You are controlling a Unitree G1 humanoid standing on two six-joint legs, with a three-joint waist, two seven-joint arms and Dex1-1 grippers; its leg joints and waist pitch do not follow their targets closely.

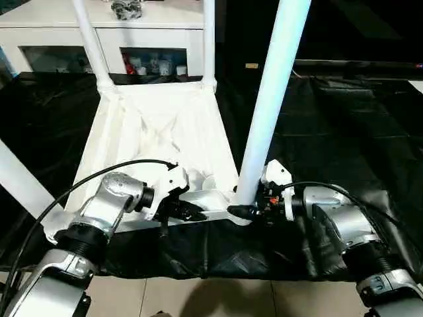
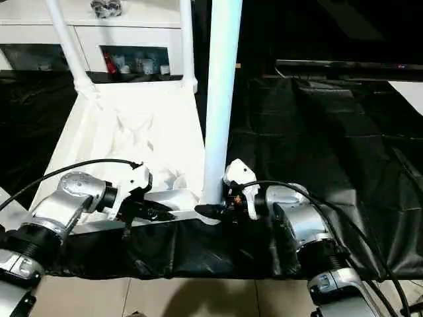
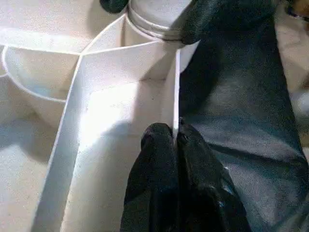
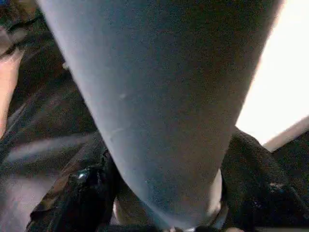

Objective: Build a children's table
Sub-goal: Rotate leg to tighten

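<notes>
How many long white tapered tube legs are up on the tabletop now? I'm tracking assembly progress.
4. Two stand in the far corner sockets, one at the near right corner held by the right end effector, one at the near left, cut off by the picture's edge.

- No text, label, brand, number or sign can be read on anything here.
- The small items behind the cabinet glass are too small to read.

white cabinet at back | black sheet on work table | tile floor nearest
</notes>
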